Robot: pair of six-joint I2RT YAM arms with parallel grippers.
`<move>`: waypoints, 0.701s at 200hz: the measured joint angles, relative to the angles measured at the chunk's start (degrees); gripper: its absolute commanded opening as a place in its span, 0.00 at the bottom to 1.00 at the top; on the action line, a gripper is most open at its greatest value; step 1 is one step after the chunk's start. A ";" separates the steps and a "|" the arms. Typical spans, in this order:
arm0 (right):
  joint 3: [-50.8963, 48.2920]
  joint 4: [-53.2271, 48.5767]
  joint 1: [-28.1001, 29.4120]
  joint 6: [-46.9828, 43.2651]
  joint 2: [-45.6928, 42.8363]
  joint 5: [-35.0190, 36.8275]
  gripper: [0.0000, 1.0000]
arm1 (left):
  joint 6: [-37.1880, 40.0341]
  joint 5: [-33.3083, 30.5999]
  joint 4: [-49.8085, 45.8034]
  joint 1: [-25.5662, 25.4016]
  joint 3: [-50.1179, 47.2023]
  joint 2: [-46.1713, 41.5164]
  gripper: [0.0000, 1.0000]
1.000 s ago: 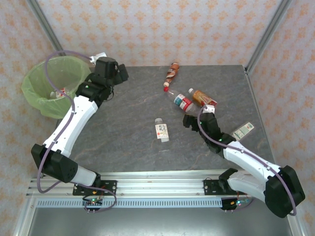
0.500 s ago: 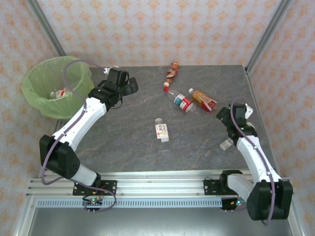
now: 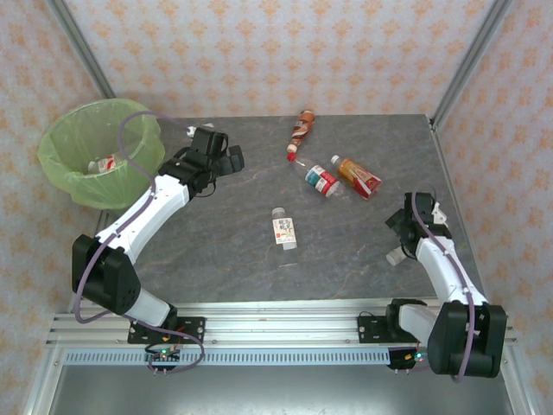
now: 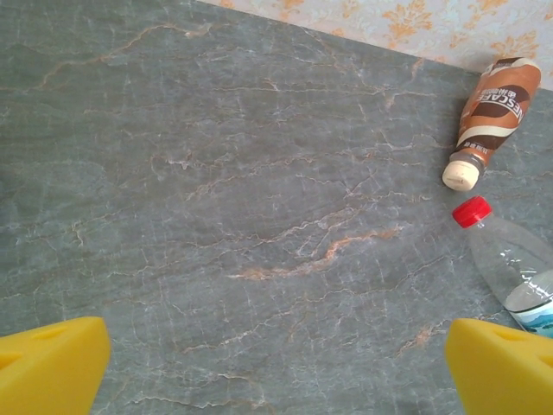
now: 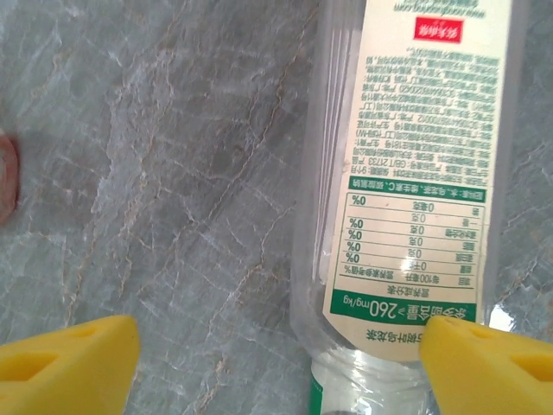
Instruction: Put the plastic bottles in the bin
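Centring right gripper (image 5: 276,372): jaws spread; clear bottle (image 5: 415,173), near right, lies off-centre under one finger. Straddle it before closing.
Left gripper (image 4: 276,367): jaws spread, empty.
Bin (image 3: 60,183): far left.

The left hand (image 3: 228,159) and the right hand (image 3: 399,225) both point downward, fingers (image 4: 52,365) spread wide apart.

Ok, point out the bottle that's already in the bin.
The bottle with the red-and-white label, lying inside the green-lined bin; the other bottles all lie out on the table.
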 measured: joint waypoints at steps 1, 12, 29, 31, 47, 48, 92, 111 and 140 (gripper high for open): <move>-0.02 0.02 0.00 -0.02 0.00 0.00 0.84 | 0.11 0.00 0.00 0.00 0.00 0.00 1.00; -0.07 0.33 0.07 0.13 0.48 0.07 0.84 | 0.76 -0.07 0.00 0.00 0.00 0.00 1.00; 0.11 1.31 0.04 0.15 1.79 0.70 0.83 | 1.25 -0.15 0.02 0.00 0.00 0.07 1.00; 0.17 1.33 0.07 0.13 1.90 0.74 0.83 | 1.27 -0.15 0.02 0.00 0.00 0.09 1.00; 0.50 1.51 0.24 0.15 2.62 0.96 0.83 | 1.33 -0.17 0.02 0.00 0.00 0.28 1.00; 0.52 1.51 0.24 0.15 2.64 0.98 0.83 | 1.33 -0.17 0.02 0.00 0.00 0.28 1.00; 1.46 0.22 0.55 -0.26 2.54 1.22 0.85 | 1.31 -0.20 0.02 0.00 0.00 0.98 1.00; 2.60 -1.92 0.55 -0.46 2.34 0.42 0.85 | 1.31 -0.20 0.02 0.00 0.00 1.27 1.00; 5.03 -6.23 0.55 -0.46 2.10 -0.85 0.86 | 1.31 -0.20 0.02 0.00 0.00 1.75 1.00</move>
